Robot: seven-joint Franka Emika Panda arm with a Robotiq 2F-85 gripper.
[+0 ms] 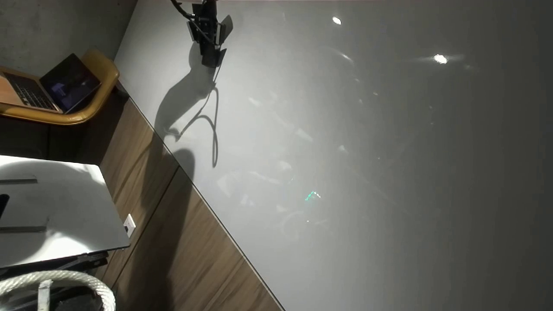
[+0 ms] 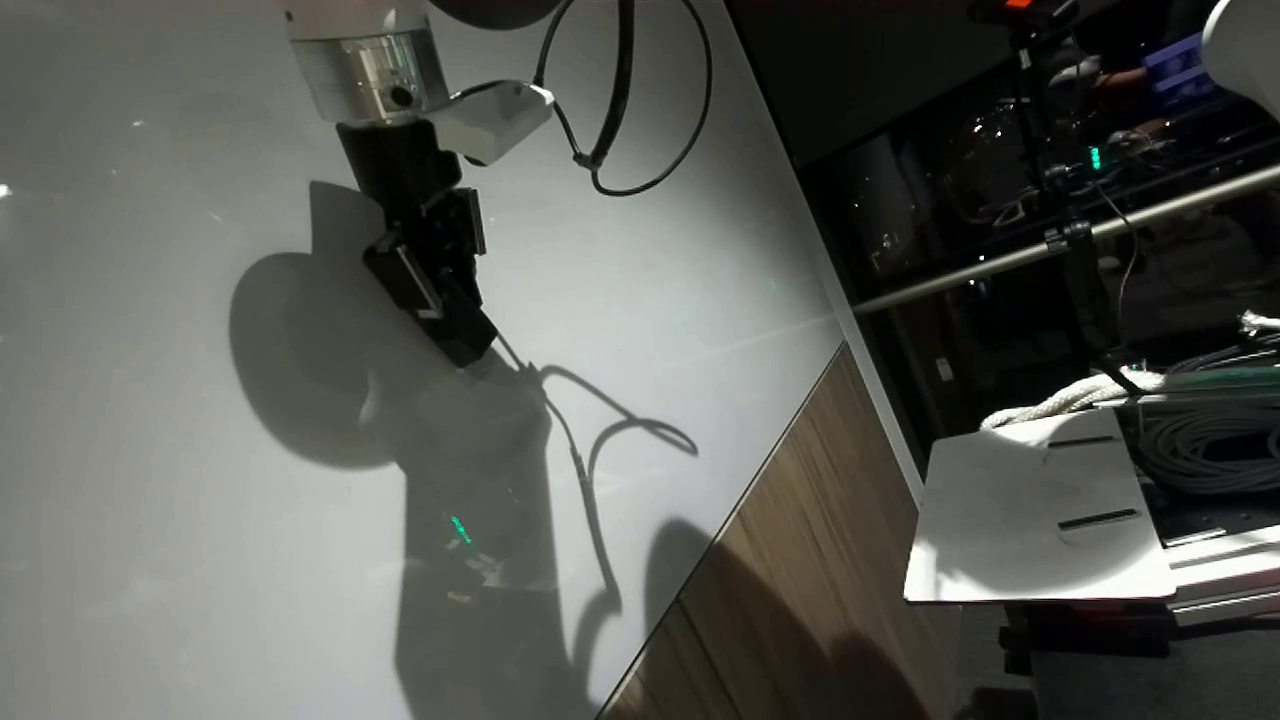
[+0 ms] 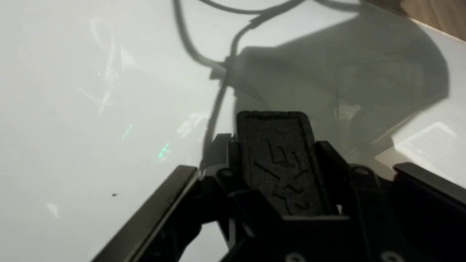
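Block (image 3: pixel 276 127): charcoal, bearing thin black lines and a darker border band. Gripper (image 3: pixel 275 150): black. Surface (image 1: pixel 367 181): pale grey, marked with whitish smudges (image 1: pixel 303 135) and short green light streaks (image 3: pixel 164 150). Panel (image 1: pixel 207 259): brown, streaked wood grain. At left in an exterior view, chair (image 1: pixel 110 77): mustard yellow; laptop (image 1: pixel 60 86): black keys, dark screen; plate (image 1: pixel 82 203): white, dark-slotted; rope (image 1: pixel 65 275), near left: off-white, twisted pattern.
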